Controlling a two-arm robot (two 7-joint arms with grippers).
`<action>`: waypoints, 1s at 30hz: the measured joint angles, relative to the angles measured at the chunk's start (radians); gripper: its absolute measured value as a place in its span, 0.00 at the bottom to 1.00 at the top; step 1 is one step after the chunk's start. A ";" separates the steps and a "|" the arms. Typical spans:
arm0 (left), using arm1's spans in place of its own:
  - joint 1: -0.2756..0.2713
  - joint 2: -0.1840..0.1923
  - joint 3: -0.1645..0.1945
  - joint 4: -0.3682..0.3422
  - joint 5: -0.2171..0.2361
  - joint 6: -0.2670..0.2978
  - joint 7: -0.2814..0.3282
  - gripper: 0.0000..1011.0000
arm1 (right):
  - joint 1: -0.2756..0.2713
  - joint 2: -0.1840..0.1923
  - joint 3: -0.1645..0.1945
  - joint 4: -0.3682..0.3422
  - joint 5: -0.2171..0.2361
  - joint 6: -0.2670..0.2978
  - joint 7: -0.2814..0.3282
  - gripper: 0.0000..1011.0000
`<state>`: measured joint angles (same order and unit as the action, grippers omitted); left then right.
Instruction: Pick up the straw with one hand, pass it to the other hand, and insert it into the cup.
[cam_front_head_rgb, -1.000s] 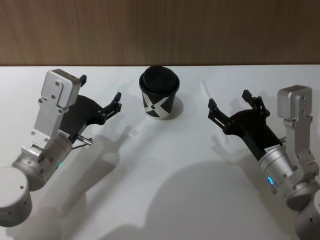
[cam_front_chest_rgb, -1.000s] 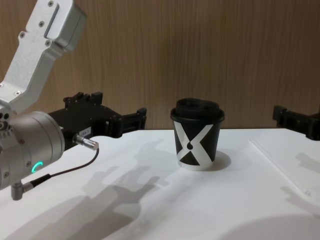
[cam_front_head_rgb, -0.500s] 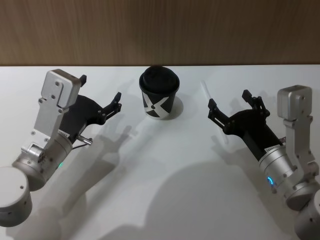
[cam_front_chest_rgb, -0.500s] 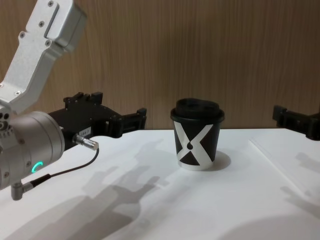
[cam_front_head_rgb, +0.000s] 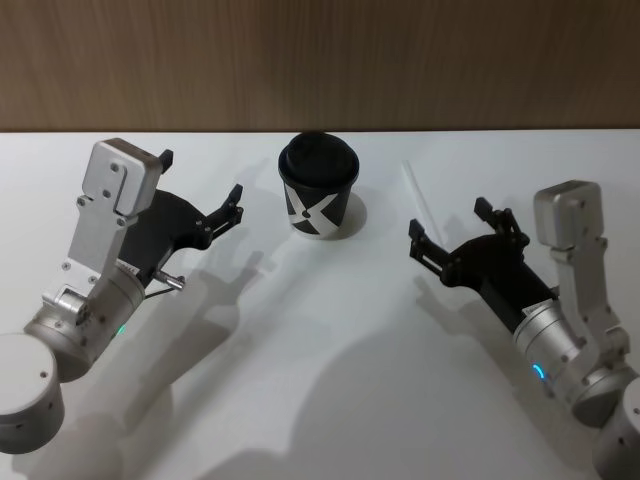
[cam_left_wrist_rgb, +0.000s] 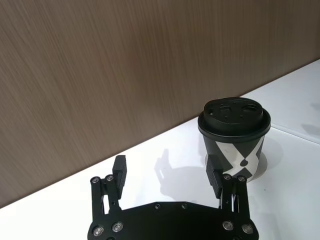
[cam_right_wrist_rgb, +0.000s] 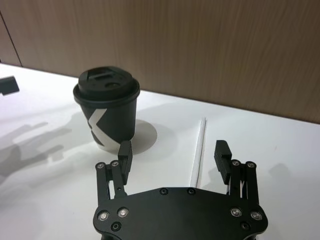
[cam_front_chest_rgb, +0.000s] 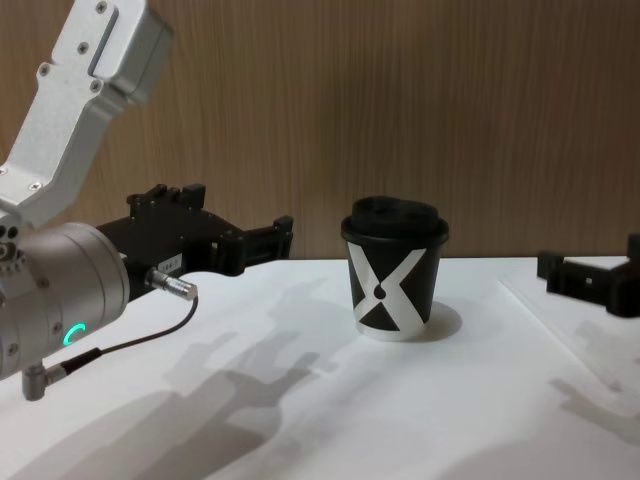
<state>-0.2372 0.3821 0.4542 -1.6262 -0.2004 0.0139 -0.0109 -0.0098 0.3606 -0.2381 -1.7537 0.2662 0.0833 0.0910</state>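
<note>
lying flat: thin white straw (cam_front_head_rgb: 413, 188) near domed cup (cam_front_head_rgb: 318, 197)

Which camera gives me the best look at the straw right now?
The right wrist view: the straw lies flat on the table, almost its whole length clear, just ahead of the open right tool. The head view gives its far part as a thin white line beyond that tool; the chest view gives a faint streak at most.

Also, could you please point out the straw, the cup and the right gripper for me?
straw (cam_right_wrist_rgb: 200, 150), right wrist view, middle of its length.
cup (cam_front_head_rgb: 315, 200), head view, side wall just below the lid.
right gripper (cam_front_head_rgb: 447, 218), head view, midway between its open fingertips.
</note>
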 joint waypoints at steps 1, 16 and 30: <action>0.000 0.000 0.000 0.000 0.000 0.000 0.000 0.99 | 0.001 0.002 -0.002 0.002 -0.002 0.009 0.004 0.99; 0.000 0.000 0.000 0.000 0.000 0.000 0.000 0.99 | 0.008 -0.005 -0.013 0.032 -0.004 0.072 0.028 0.99; 0.000 0.000 0.000 0.000 0.000 0.000 0.000 0.99 | 0.036 -0.026 -0.007 0.082 0.000 0.095 0.042 0.99</action>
<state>-0.2372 0.3821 0.4542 -1.6262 -0.2004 0.0138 -0.0110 0.0266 0.3351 -0.2452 -1.6720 0.2663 0.1785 0.1334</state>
